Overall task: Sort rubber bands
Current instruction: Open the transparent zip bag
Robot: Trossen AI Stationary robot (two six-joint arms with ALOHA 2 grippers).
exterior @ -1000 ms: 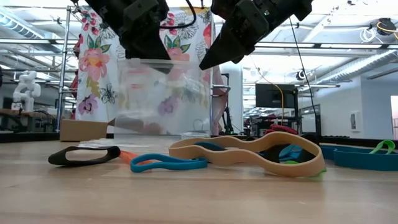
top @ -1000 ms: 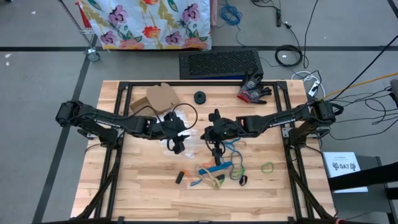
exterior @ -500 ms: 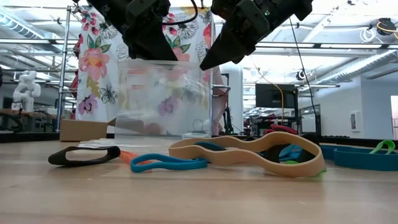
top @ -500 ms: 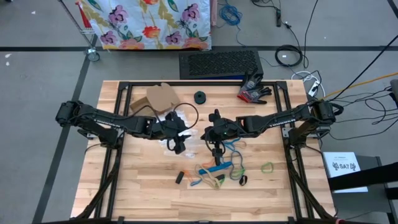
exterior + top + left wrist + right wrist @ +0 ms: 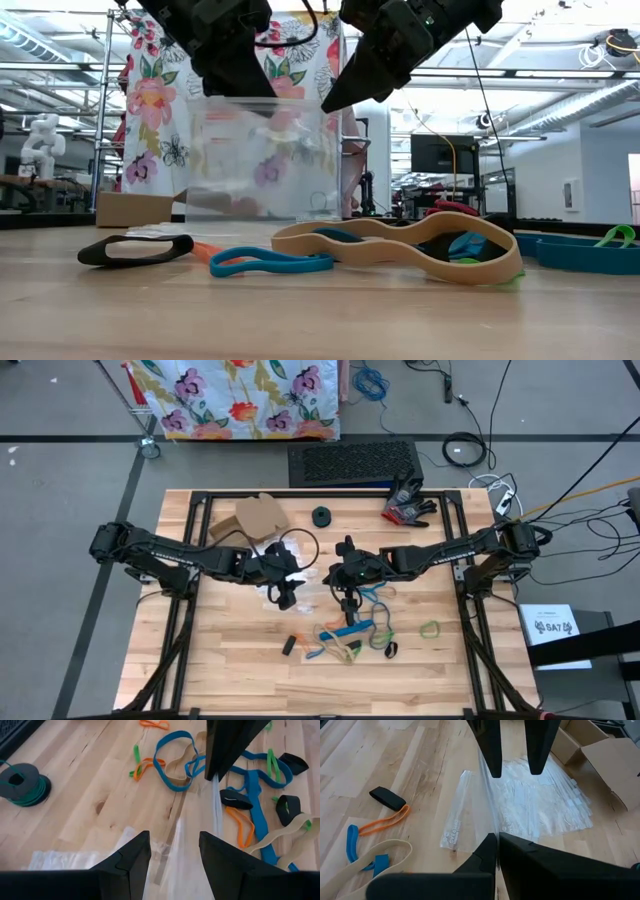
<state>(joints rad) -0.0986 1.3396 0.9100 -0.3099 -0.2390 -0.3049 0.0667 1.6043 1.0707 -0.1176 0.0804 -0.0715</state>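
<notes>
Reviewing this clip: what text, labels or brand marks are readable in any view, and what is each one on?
"SA7" or similar: white sheet on the floor beside the table, high view; the reading is uncertain and the smaller print is too small to read.
Pale vertical print on a flat clear plastic bag, right wrist view: too faint and blurred to read.
Nothing else legible.

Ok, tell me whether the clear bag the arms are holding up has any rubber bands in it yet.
Empty, as far as shows: the clear bag hangs see-through between the right gripper and left gripper, while the rubber bands lie on the table.
</notes>
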